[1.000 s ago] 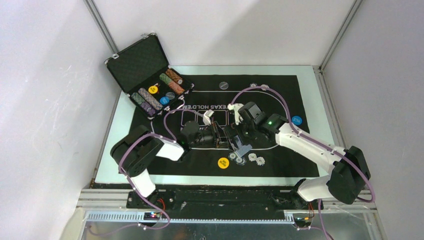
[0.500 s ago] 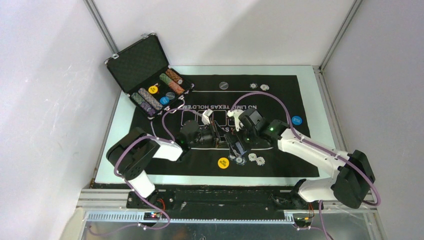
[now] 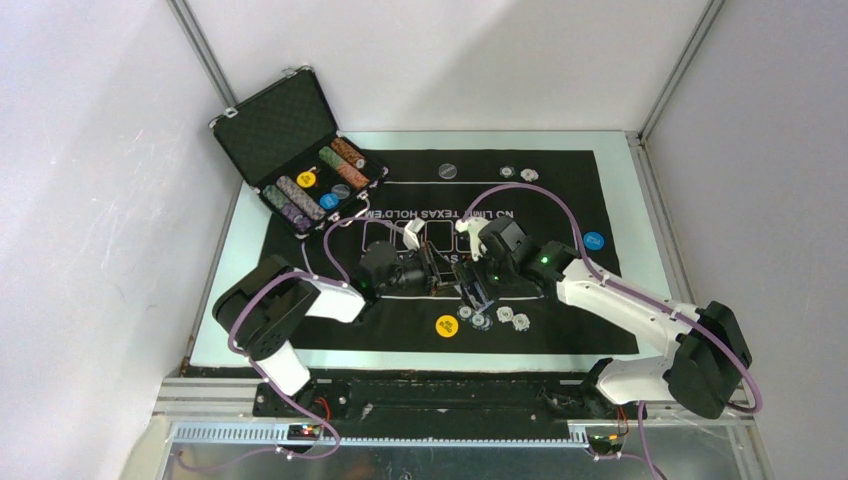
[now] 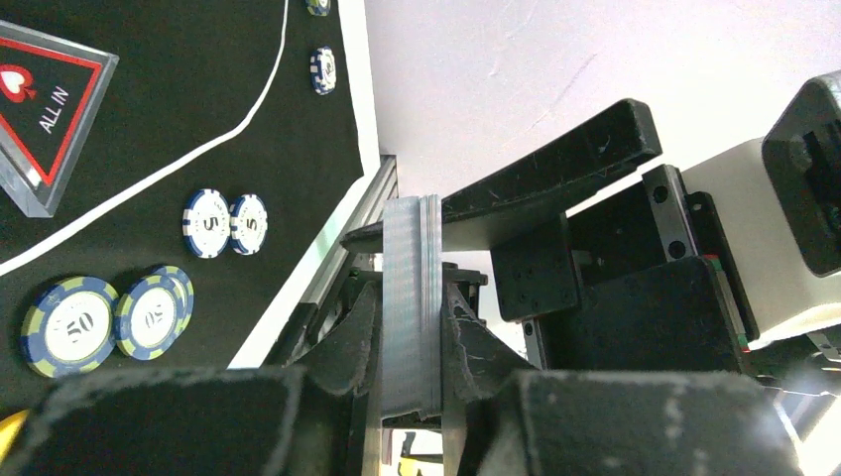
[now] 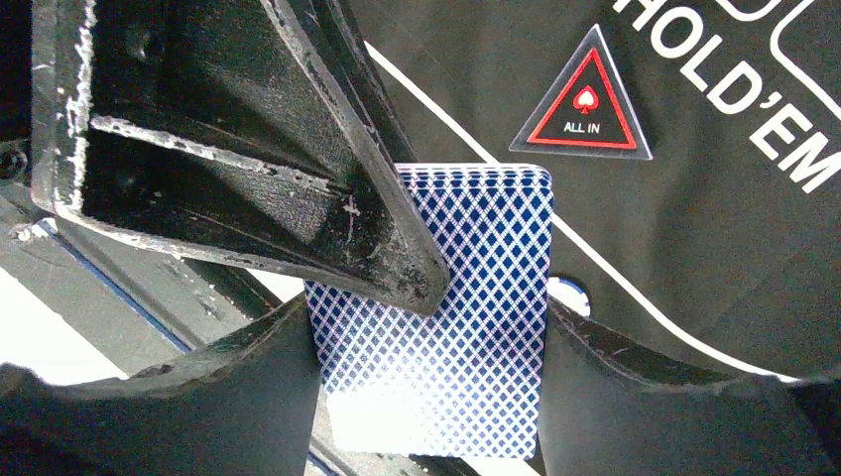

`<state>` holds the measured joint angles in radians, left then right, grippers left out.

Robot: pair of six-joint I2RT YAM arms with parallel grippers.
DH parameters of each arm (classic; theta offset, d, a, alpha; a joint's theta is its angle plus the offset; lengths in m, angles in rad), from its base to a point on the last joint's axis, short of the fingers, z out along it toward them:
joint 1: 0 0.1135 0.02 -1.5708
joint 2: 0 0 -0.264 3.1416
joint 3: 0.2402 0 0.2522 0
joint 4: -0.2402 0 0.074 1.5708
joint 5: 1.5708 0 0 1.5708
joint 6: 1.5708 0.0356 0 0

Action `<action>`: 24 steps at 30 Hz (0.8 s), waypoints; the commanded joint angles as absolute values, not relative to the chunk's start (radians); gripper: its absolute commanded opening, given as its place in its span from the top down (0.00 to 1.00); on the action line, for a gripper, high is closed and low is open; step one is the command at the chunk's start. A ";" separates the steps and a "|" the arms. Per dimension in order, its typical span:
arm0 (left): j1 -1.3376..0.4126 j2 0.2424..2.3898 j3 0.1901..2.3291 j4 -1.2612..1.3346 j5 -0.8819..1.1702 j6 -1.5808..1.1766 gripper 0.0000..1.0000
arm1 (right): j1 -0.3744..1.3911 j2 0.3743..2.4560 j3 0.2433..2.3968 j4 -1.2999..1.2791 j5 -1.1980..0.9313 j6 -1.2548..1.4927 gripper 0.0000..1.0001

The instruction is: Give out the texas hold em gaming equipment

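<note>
A deck of blue-backed playing cards [image 5: 476, 327] is held over the middle of the black mat [image 3: 560, 190]. It is clamped across its faces by the left jaws, which are closed to the deck's thickness. The right jaws are set around the same deck, narrowed to its width, with one finger against each long edge. On the mat nearby, the red-black ALL IN triangle marker [image 5: 585, 104] is laid flat. Two blue-and-pale 50 chips [image 4: 69, 325] and two 5 chips [image 4: 208, 223] are seen near a yellow disc [image 3: 447, 325]. A blue disc [image 3: 594, 241] is placed at the mat's right edge. Further chips are stored in the open case [image 3: 290, 140] on the worktop [image 3: 640, 230].
</note>
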<state>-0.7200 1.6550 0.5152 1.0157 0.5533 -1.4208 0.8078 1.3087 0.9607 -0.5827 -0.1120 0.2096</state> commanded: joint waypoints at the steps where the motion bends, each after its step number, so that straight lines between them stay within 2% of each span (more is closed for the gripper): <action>1: -0.726 1.621 0.509 1.093 0.558 -1.437 1.00 | 0.810 1.287 0.961 -0.540 -0.103 0.212 0.33; 5: -0.726 1.622 0.512 1.104 0.559 -1.445 1.00 | 0.811 1.279 0.953 -0.546 -0.113 0.207 0.37; 8: -0.727 1.621 0.512 1.108 0.562 -1.449 1.00 | 0.810 1.286 0.947 -0.546 -0.108 0.206 0.31; 24: -0.725 1.613 0.500 1.127 0.563 -1.459 1.00 | 0.803 1.295 0.923 -0.529 -0.098 0.213 0.25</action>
